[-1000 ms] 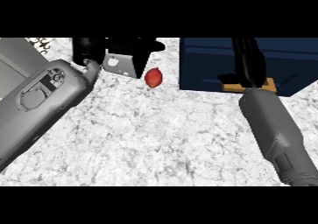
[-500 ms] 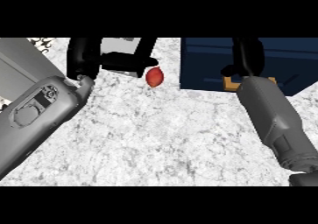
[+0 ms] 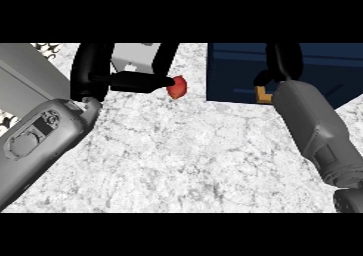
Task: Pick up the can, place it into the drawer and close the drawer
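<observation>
Reaching across the white marbled bench (image 3: 184, 160), the left robot hand (image 3: 103, 75) shows black fingers spread apart and a thumb pointing toward a small red rounded object (image 3: 177, 86), presumably the can, which lies on the bench just beside the thumb tip; no contact is visible. The right robot hand (image 3: 281, 62) hangs over the dark blue open drawer (image 3: 324, 65), its finger posture not discernible. Judged as a can, the object should be light, rigid and smooth, best taken across its curved sides. A grey panel (image 3: 136, 56) lies behind the left robot hand.
</observation>
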Motion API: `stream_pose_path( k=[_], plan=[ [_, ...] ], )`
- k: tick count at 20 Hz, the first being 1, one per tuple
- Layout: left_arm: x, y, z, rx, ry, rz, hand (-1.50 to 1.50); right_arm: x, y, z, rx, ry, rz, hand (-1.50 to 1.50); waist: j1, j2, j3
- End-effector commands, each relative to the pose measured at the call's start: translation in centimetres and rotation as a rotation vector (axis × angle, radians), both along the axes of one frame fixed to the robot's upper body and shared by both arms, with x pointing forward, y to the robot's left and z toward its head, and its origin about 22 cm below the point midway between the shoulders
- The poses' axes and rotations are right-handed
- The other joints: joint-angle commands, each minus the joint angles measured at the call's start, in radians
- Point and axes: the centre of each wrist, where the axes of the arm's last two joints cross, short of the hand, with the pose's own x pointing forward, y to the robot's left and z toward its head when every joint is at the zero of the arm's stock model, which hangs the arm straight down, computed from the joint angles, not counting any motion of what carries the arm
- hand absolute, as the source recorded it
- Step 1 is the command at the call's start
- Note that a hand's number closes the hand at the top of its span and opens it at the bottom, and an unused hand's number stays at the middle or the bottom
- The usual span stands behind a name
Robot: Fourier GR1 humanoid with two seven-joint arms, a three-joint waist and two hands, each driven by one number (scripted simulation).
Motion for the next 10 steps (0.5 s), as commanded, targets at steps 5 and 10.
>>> stream_pose_path(
  k=[5,10],
  plan=[
    [-0.5,0.5,-0.3,-0.008,0.004,0.001,-1.50,1.6,4.0,4.3,0.323,-0.086,0.128,-1.50,0.016,0.002,0.004],
    [-1.4,1.7,-2.1,-0.011,0.023,0.015,-1.50,1.6,4.5,4.4,0.475,-0.104,0.170,-1.50,0.019,-0.003,0.002]
  ],
)
